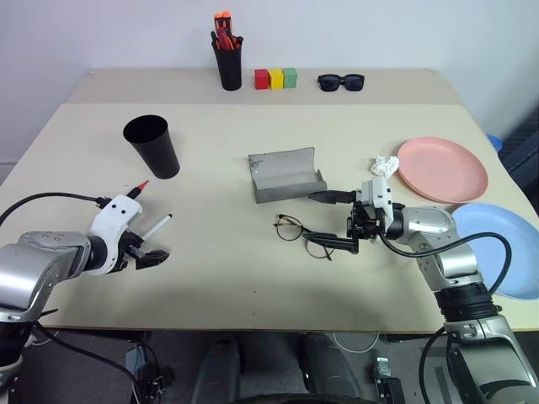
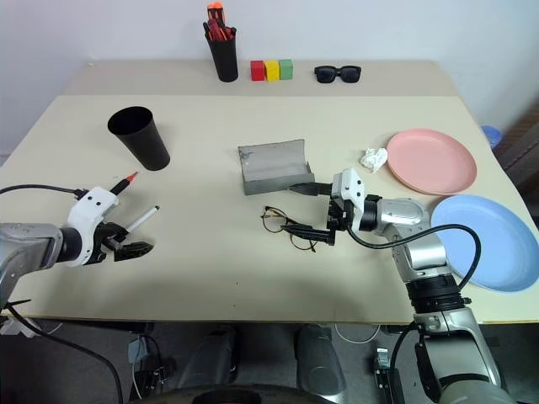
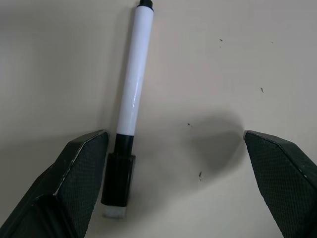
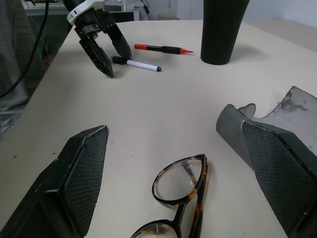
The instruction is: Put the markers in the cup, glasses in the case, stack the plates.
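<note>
Two markers lie on the beige surface at the robot's left: a white-barrelled marker with a black cap, and beside it a black marker with red ends, its red tip pointing toward the black cup. The cup stands upright, mouth open, just beyond the markers. The left pincer hangs over the white marker's capped end with its jaws spread wide, gripping nothing; in the left wrist view one finger sits just beside the cap while the other stands well apart.

Near the middle of the surface the wire-framed glasses lie folded, lenses toward the left arm. Just beyond them rests the grey case, open. The right pincer points across the surface toward the glasses, its jaws released, one finger near the case's front edge, the other at the frame's near arm; whether it touches the frame cannot be told.

At the right, the pink plate and the blue plate lie side by side, unstacked, a crumpled white scrap beside the pink one. Along the far edge stand a black holder of orange-red pens, three coloured blocks and black sunglasses.
</note>
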Action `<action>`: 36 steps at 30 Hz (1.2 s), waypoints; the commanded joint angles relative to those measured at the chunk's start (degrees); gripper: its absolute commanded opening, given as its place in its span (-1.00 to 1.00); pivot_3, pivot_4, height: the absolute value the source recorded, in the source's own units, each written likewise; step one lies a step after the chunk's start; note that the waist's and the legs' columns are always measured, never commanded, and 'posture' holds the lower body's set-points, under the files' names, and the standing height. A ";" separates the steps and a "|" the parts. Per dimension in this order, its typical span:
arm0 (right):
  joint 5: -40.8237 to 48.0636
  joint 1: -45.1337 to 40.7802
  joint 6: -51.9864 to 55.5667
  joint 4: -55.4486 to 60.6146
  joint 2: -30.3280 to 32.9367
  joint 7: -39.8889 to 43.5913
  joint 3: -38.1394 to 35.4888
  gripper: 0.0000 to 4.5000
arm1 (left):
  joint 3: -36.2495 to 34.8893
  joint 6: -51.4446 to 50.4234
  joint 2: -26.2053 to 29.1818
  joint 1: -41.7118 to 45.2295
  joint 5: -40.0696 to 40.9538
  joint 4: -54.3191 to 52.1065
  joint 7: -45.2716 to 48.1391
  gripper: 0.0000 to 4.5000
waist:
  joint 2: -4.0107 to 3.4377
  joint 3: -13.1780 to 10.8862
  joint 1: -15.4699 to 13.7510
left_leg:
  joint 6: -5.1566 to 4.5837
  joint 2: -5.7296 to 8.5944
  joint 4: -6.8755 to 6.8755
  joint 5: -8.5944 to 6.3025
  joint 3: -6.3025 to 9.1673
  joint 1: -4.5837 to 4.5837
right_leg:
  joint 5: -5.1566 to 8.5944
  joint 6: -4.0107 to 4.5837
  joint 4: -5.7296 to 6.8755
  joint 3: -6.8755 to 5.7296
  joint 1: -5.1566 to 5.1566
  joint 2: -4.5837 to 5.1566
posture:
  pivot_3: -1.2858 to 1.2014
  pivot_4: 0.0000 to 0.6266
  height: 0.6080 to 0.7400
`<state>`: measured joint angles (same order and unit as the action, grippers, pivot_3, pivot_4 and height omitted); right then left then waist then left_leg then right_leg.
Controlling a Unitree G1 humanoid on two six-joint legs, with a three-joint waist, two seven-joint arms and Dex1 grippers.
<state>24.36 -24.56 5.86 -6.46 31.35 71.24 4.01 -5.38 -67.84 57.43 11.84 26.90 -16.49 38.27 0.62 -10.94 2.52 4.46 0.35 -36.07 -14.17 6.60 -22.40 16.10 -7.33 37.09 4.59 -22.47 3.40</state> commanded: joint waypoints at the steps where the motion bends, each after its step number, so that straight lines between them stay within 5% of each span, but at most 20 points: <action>1: 0.91 -0.30 0.12 2.59 0.12 -0.14 -1.18 0.95 | 1.42 -0.35 1.59 1.54 -2.19 4.01 -0.32 1.00 | -0.01 0.00 0.04 | 0.00 0.00 0.00 0.00 0.00 0.03 | 0.00 0.00 0.03 0.00 0.01 0.00 | 0.03 -0.52 1.00; 20: 1.16 1.03 1.69 5.25 0.39 -1.71 -1.62 0.95 | 12.18 -3.94 -0.41 19.45 -4.74 16.18 3.26 1.00 | 0.00 -0.01 0.04 | 0.01 -0.01 -0.02 0.01 0.01 -0.01 | 0.01 -0.01 0.05 0.01 -0.01 -0.06 | 0.03 -0.52 1.00; 23: 1.14 1.46 1.72 5.51 0.59 -1.80 -1.73 1.00 | 13.34 -6.20 0.29 19.80 -3.82 14.48 4.68 0.62 | 0.00 -0.01 0.05 | 0.01 -0.01 -0.02 0.01 0.01 -0.02 | 0.01 -0.02 0.06 0.01 -0.02 -0.06 | 0.03 -0.52 1.00; 30: 0.87 1.39 1.16 4.65 0.60 -1.80 -1.84 1.00 | 11.91 -9.18 0.71 18.79 -3.10 11.33 4.48 -0.98 | 0.00 -0.01 0.07 | 0.01 -0.01 -0.02 0.01 0.01 -0.02 | 0.01 -0.02 0.05 0.01 -0.02 -0.06 | 0.03 -0.52 1.00; 36: 0.56 0.58 0.39 3.07 0.16 -1.77 -1.76 1.00 | 8.62 -11.71 0.57 16.45 -1.23 7.22 3.91 -0.98 | 0.01 -0.02 0.09 | 0.01 -0.01 -0.01 0.01 0.01 -0.02 | 0.01 -0.02 0.05 0.01 -0.03 -0.06 | 0.03 -0.52 1.00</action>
<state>24.44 -23.04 7.10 -3.77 31.57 69.47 3.71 5.29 -78.66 57.34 28.69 24.96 -7.33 42.25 0.63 -10.95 2.61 4.47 0.34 -36.08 -14.17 6.61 -22.42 16.11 -7.35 37.15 4.61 -22.49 3.35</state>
